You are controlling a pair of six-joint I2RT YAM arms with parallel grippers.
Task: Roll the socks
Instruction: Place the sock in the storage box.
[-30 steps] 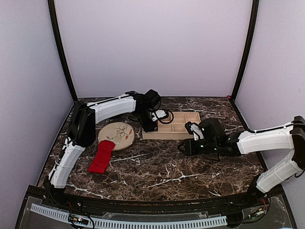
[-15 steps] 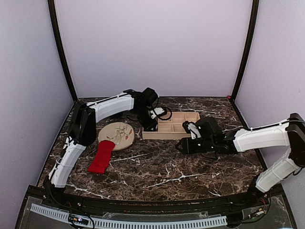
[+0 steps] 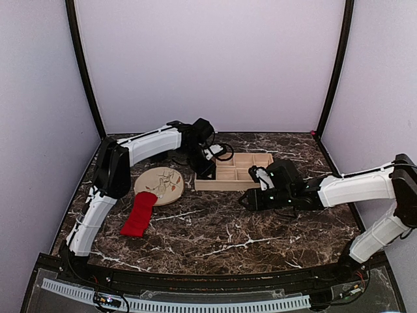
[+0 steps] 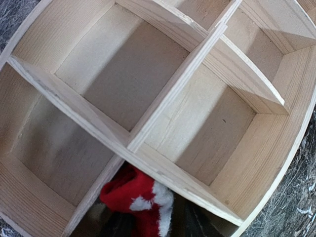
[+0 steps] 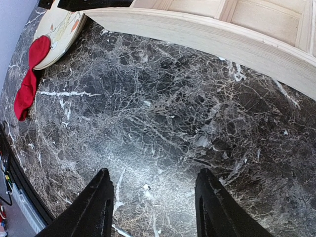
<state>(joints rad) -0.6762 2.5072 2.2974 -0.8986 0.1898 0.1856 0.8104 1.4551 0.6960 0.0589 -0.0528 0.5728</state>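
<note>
One red sock [image 3: 139,214] lies flat as a long strip on the marble, its top end over the rim of the plate [image 3: 159,184]; the right wrist view has this sock [image 5: 29,81] at far left. The other is a compact red bundle with white trim [image 4: 138,200], resting in an end compartment of the wooden box [image 4: 168,94]. My left gripper [image 3: 203,168] hangs over that compartment, and its dark fingers stand apart on either side of the bundle. My right gripper [image 5: 153,182] is open over bare marble in front of the box, holding nothing.
The wooden divided box [image 3: 234,171] stands at the middle back of the table. The beige patterned plate [image 5: 59,27] lies to its left. Purple walls close in the back and both sides. Dark marble [image 3: 215,235] stretches between the arms.
My left gripper has spread its jaws around the bundle and its wrist has shifted slightly back and left. The right gripper has edged a little left and opened slightly.
</note>
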